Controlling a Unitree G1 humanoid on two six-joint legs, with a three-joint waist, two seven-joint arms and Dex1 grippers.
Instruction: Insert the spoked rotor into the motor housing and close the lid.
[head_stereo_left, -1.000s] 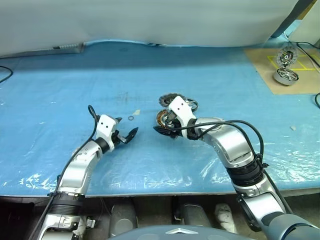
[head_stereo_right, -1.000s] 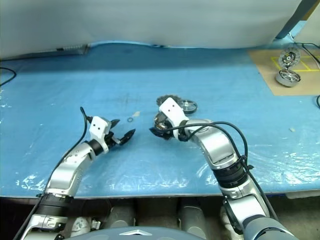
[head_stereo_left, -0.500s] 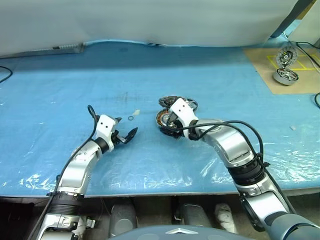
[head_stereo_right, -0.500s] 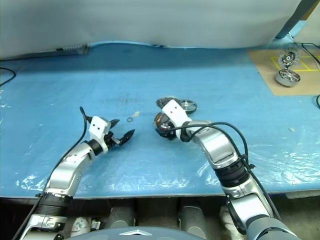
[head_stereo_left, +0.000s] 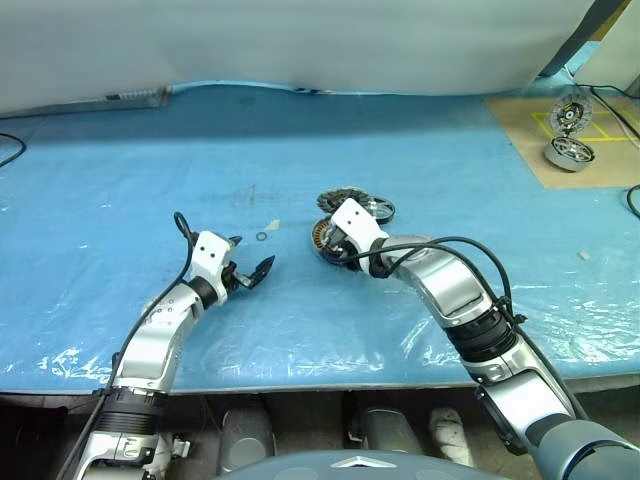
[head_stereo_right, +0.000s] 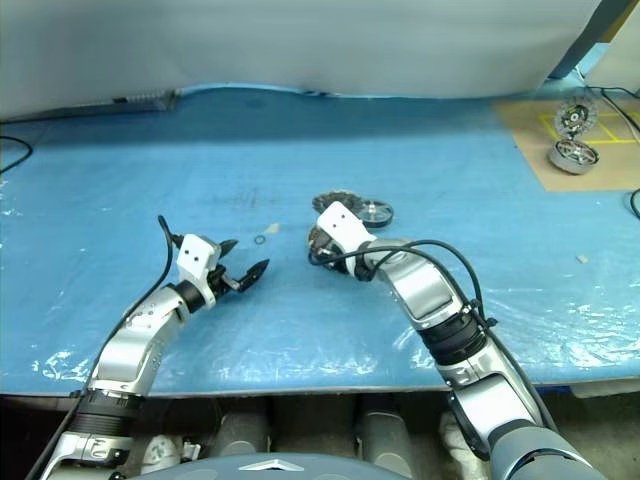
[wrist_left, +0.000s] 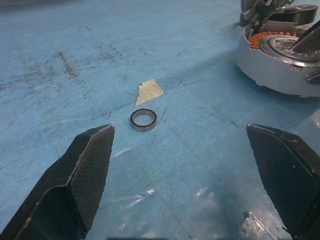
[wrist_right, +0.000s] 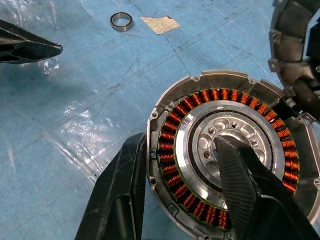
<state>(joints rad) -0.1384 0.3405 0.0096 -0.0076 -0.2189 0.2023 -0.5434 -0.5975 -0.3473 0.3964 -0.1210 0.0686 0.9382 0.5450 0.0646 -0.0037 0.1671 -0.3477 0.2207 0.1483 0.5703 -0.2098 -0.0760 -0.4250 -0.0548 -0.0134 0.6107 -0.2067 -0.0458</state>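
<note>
Lower and a little further forward than a second ago, the right gripper (wrist_right: 180, 192) has narrowed its fingers so that they straddle the wall of the motor housing (wrist_right: 227, 150): one finger (wrist_right: 120, 195) stands just outside the rim, the other (wrist_right: 245, 190) lies over the silver centre inside the ring of copper windings. Whether they already pinch the wall I cannot tell. The housing sits near the middle of the blue surface (head_stereo_left: 120, 170). Just behind it are the open lid (head_stereo_left: 340, 200), its toothed edge showing, and beside that the spoked rotor (head_stereo_left: 378, 209), the rotor flat on the sheet and both apart from the fingers. The left gripper (wrist_left: 182, 185) has kept its place, fingers spread wide and empty, hovering low over the surface to the left of the housing. Ahead of it lie a small metal ring (wrist_left: 143, 119) and a scrap of tan tape (wrist_left: 149, 92), close together but not touching.
</note>
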